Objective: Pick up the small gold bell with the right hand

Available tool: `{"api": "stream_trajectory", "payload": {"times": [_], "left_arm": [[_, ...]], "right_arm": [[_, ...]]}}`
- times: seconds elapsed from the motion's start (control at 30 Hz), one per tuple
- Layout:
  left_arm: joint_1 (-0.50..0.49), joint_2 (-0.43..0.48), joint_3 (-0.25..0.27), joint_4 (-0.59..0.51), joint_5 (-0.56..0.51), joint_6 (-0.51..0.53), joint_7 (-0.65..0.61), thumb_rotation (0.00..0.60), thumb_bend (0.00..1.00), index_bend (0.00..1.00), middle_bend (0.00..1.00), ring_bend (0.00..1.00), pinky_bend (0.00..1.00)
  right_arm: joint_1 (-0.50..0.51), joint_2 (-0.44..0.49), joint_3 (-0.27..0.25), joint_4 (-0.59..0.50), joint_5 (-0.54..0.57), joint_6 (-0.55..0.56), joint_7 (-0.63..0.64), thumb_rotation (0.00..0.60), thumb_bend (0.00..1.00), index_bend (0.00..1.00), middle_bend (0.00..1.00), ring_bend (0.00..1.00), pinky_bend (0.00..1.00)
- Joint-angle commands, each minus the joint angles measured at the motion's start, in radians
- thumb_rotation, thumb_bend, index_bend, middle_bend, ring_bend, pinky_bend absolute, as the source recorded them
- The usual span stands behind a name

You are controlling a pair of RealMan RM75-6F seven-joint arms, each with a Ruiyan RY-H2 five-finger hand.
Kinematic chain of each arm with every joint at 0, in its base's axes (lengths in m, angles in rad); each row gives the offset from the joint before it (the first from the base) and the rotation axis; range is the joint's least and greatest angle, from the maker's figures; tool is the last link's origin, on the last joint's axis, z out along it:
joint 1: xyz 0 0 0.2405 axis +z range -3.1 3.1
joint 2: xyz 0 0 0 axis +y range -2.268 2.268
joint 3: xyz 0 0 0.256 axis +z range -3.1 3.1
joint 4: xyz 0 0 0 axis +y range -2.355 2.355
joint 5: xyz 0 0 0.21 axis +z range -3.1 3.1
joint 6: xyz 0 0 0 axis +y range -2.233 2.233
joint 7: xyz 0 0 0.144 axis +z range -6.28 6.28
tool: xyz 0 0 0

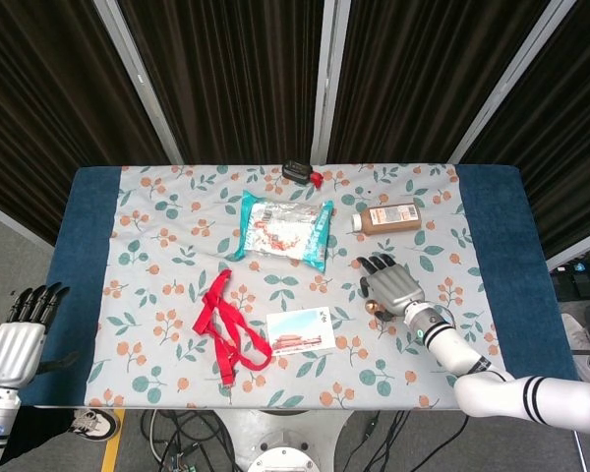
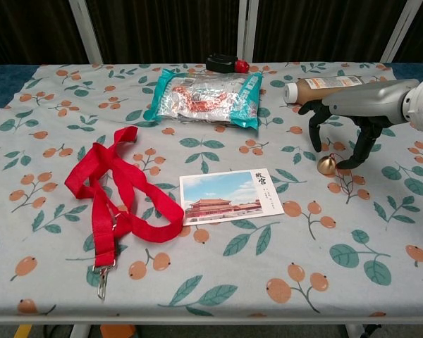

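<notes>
The small gold bell (image 2: 327,165) stands on the floral cloth right of the postcard; in the head view most of the bell (image 1: 373,306) shows beside my hand. My right hand (image 2: 342,116) hovers just above and behind it, palm down, fingers apart and hanging toward the cloth on both sides of the bell, holding nothing. From above, the right hand (image 1: 390,283) only partly covers the bell. My left hand (image 1: 22,334) hangs off the table's left side, fingers straight and empty.
A brown bottle (image 2: 324,89) lies just behind my right hand. A postcard (image 2: 230,196) lies left of the bell, a red lanyard (image 2: 113,190) further left. A snack bag (image 2: 208,95) and a small black and red item (image 2: 225,64) sit at the back.
</notes>
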Motion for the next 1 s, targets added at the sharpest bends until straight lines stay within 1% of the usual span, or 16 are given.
{"api": "stream_trajectory", "payload": {"times": [0.03, 0.17, 0.33, 0.63, 1.0], "left_arm": [[0.001, -0.002, 0.001, 0.003, 0.000, -0.001, -0.003, 0.600, 0.01, 0.07, 0.03, 0.00, 0.04], [0.002, -0.004, 0.001, 0.009, -0.001, -0.001, -0.008, 0.600, 0.01, 0.07, 0.03, 0.00, 0.04], [0.002, -0.004, 0.001, 0.011, -0.002, -0.002, -0.012, 0.600, 0.01, 0.07, 0.03, 0.00, 0.04], [0.005, -0.006, 0.001, 0.016, -0.004, -0.002, -0.020, 0.600, 0.01, 0.07, 0.03, 0.00, 0.04], [0.006, -0.005, 0.002, 0.018, -0.002, -0.001, -0.026, 0.600, 0.01, 0.07, 0.03, 0.00, 0.04]], "right_arm": [[0.000, -0.003, -0.001, 0.003, 0.000, 0.003, -0.002, 0.600, 0.17, 0.47, 0.00, 0.00, 0.00], [0.002, -0.006, -0.001, 0.005, 0.006, 0.003, -0.003, 0.600, 0.18, 0.48, 0.00, 0.00, 0.00], [0.007, -0.011, -0.002, 0.009, 0.026, -0.004, -0.006, 0.600, 0.23, 0.49, 0.00, 0.00, 0.00], [0.013, -0.018, -0.002, 0.014, 0.035, -0.008, -0.007, 0.600, 0.24, 0.49, 0.00, 0.00, 0.00], [0.017, -0.015, -0.006, 0.013, 0.042, -0.010, -0.006, 0.600, 0.28, 0.52, 0.00, 0.00, 0.00]]}}
